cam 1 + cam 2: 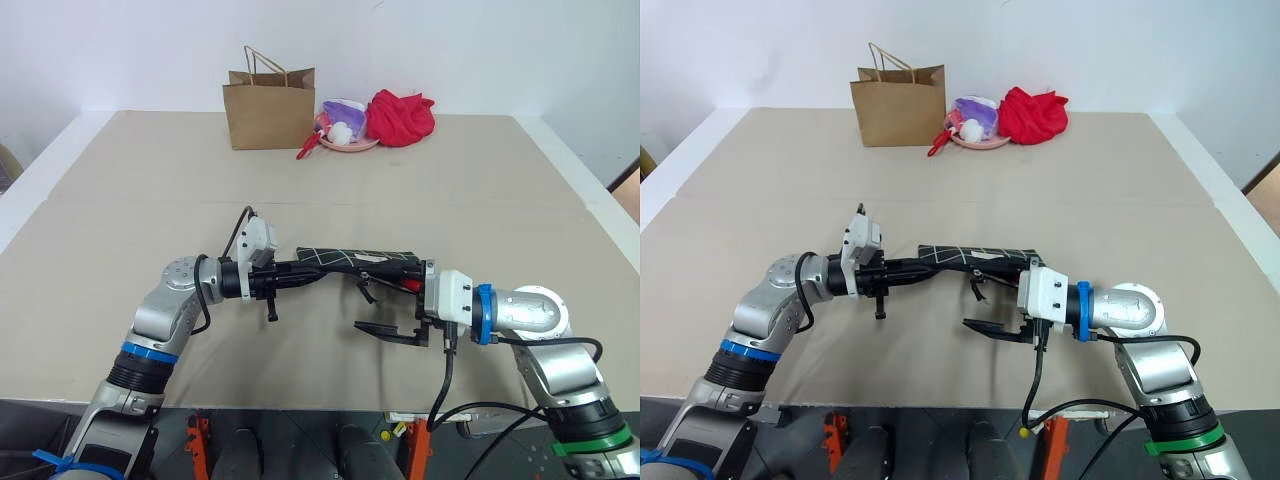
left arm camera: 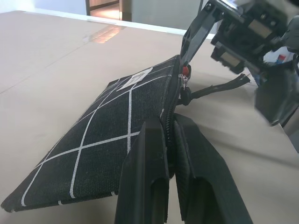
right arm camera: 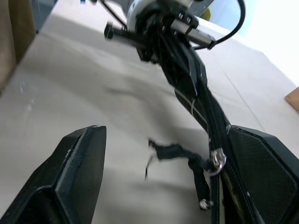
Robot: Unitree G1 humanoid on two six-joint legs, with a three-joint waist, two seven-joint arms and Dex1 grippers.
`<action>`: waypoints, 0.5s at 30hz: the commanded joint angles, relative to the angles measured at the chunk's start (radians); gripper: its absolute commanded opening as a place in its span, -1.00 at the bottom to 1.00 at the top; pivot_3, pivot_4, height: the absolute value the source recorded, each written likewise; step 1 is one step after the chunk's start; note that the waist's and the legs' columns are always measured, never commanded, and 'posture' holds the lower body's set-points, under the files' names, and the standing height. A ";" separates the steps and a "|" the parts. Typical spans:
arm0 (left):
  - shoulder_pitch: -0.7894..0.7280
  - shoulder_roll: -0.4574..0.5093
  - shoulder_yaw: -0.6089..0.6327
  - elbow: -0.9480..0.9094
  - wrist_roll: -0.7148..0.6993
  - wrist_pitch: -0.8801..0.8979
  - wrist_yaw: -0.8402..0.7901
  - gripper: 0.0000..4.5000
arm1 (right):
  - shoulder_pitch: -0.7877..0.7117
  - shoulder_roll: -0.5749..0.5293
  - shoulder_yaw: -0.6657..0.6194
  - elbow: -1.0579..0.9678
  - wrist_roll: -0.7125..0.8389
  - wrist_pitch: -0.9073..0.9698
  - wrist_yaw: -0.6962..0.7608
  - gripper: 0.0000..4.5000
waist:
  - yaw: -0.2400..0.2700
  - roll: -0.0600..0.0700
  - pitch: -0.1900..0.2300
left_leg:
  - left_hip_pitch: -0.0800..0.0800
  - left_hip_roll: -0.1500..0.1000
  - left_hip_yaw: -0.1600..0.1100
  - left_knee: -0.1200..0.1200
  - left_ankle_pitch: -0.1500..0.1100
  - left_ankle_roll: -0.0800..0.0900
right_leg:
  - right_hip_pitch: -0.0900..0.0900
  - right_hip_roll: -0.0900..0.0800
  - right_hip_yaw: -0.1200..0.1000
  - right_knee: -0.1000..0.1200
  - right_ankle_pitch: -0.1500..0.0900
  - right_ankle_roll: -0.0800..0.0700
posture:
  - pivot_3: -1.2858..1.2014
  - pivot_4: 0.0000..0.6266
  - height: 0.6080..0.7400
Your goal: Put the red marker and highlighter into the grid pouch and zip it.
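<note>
- black fabric with thin white grid lines: one flat rectangular grid pouch (image 1: 350, 259), held up above the beige tabletop (image 1: 120, 210) between the two arms, its zipper edge uppermost and its white label (image 2: 134, 79) on the side wall.
- one black zipper pull cord (image 3: 180, 154) dangles from the slider near the pouch's right end.
- a small spot of red (image 2: 185, 70) shows at the zipper line by the slider; whether it belongs to the red marker i cannot tell. the lime-green highlighter cannot be made out.
- two grippers: the left gripper (image 2: 170, 154) has its two black fingers pressed together on the pouch's left end, pinching the zipper edge.
- the right gripper (image 1: 395, 310) stands spread wide at the pouch's right end; one finger (image 3: 261, 172) lies against the pouch beside the slider, the other finger (image 3: 70, 177) hangs well apart below, and it holds nothing.
- at the table's far edge: one brown paper bag (image 1: 268, 108) with handles, one pink plate (image 1: 345, 143) holding small purple and white things, and one crumpled red cloth (image 1: 400, 117) just beside it.
</note>
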 commanded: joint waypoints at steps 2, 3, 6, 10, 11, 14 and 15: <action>-0.019 0.005 0.025 -0.048 -0.025 0.002 -0.004 -1.00 | -0.023 0.024 -0.005 0.062 -0.023 -0.166 0.005 0.73 | 0.000 0.000 0.000 | 0.000 0.000 0.000 0.000 0.000 0.000 | 0.000 0.000 0.000 0.000 0.000 0.000 | 0.03 -0.52 1.00; -0.019 0.005 0.025 -0.049 -0.025 0.003 -0.004 -1.00 | -0.026 0.029 -0.004 0.071 -0.025 -0.182 0.004 0.65 | 0.000 0.000 0.000 | 0.000 0.000 0.000 0.000 0.000 0.000 | 0.000 0.000 0.000 0.000 0.000 0.000 | 0.03 -0.52 1.00; -0.017 0.007 0.026 -0.051 -0.025 0.004 -0.003 -1.00 | -0.032 0.044 -0.001 0.088 -0.025 -0.222 -0.004 0.06 | -0.001 0.000 0.000 | 0.001 0.000 0.000 0.000 0.000 0.000 | 0.000 0.000 0.000 0.000 0.000 0.000 | 0.03 -0.52 1.00; -0.014 0.010 0.024 -0.052 -0.024 0.004 -0.005 -1.00 | -0.045 0.056 0.004 0.090 -0.015 -0.238 -0.013 -0.73 | 0.000 0.000 0.000 | 0.001 0.000 0.000 0.000 0.000 0.000 | 0.000 0.000 0.000 0.000 0.000 0.000 | 0.03 -0.52 1.00; -0.014 0.011 0.024 -0.052 -0.024 0.004 -0.006 -1.00 | -0.046 0.056 0.004 0.090 -0.015 -0.240 -0.014 -0.99 | 0.000 0.000 0.000 | 0.001 0.000 0.000 0.000 0.000 0.000 | 0.001 0.000 0.000 0.000 0.000 0.000 | 0.03 -0.52 1.00; -0.012 0.011 0.023 -0.049 -0.022 0.001 -0.007 -1.00 | -0.046 0.061 0.005 0.084 -0.005 -0.219 -0.022 -0.99 | 0.000 0.000 0.000 | 0.001 0.000 0.000 0.000 0.000 0.000 | 0.001 0.000 0.000 0.000 0.000 0.000 | 0.03 -0.52 1.00; -0.013 0.009 0.022 -0.048 -0.021 0.000 -0.007 -1.00 | -0.047 0.058 0.009 0.082 -0.005 -0.209 -0.019 -0.99 | 0.000 0.000 0.000 | 0.001 0.000 0.000 0.000 0.000 0.000 | 0.001 0.000 0.000 0.000 0.000 0.000 | 0.03 -0.52 1.00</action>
